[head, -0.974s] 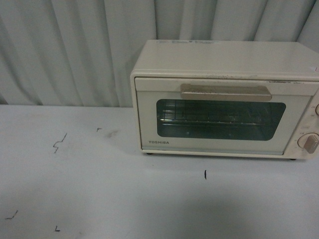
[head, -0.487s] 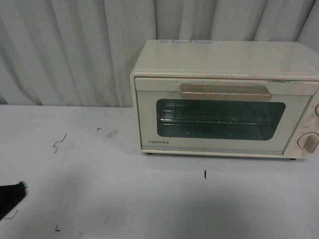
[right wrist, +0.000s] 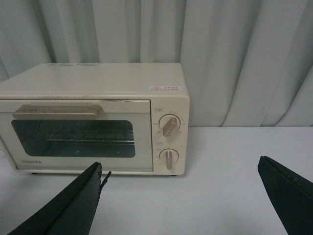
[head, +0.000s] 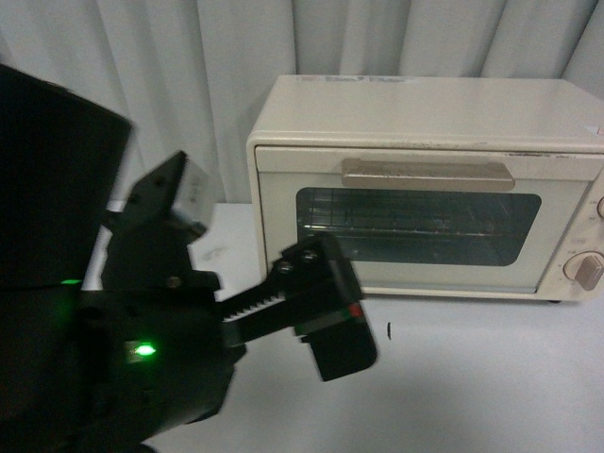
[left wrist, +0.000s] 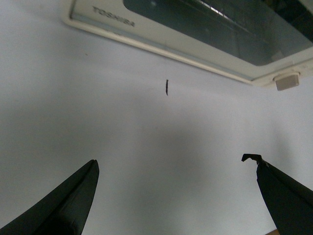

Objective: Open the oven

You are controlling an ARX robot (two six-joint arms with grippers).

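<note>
The cream-white oven [head: 425, 189] stands at the back right of the white table, with its glass door shut and its beige bar handle [head: 427, 175] at the top of the door. My left arm [head: 142, 359] fills the left foreground of the front view. My left gripper [left wrist: 172, 161] is open and empty over the bare table just in front of the oven's lower door edge [left wrist: 161, 29]. My right gripper [right wrist: 180, 164] is also open and empty, some way back from the oven [right wrist: 93, 117], facing its handle [right wrist: 57, 111] and two knobs [right wrist: 169, 126].
A pale pleated curtain [head: 189, 85] hangs right behind the oven. The white table [head: 491, 377] carries small black pen marks, one [left wrist: 167, 87] in front of the oven door. Bare table lies to the right of the oven [right wrist: 244, 161].
My left arm has come up from the lower left of the front view and now covers its left half, with the gripper reaching towards the oven's front. The oven has not moved.
</note>
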